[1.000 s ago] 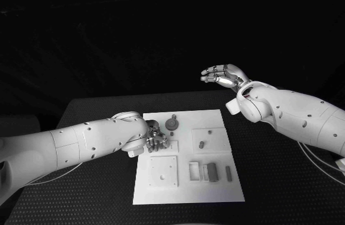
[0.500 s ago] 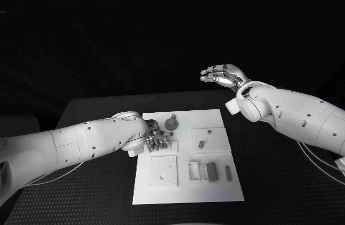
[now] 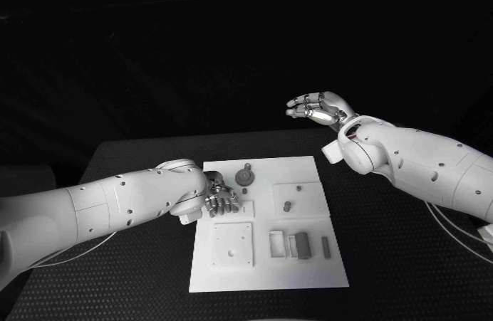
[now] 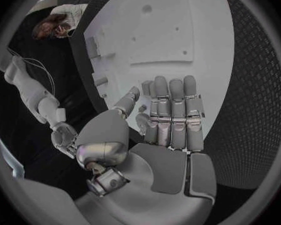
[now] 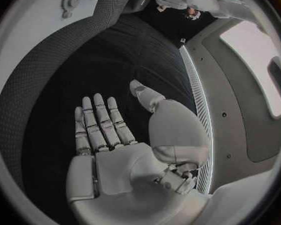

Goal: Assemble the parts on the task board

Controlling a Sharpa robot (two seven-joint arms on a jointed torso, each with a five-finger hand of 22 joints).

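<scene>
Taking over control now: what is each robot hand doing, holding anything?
Left robot hand: mostly closed, fingers curled, holding nothing, over the task board.
Right robot hand: open, holding nothing, raised beyond the table's far edge.

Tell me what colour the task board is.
White; the task board shows best in the head view.

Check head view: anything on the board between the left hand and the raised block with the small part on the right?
Yes: the round grey part lies on the task board between the left hand and that block.
</scene>
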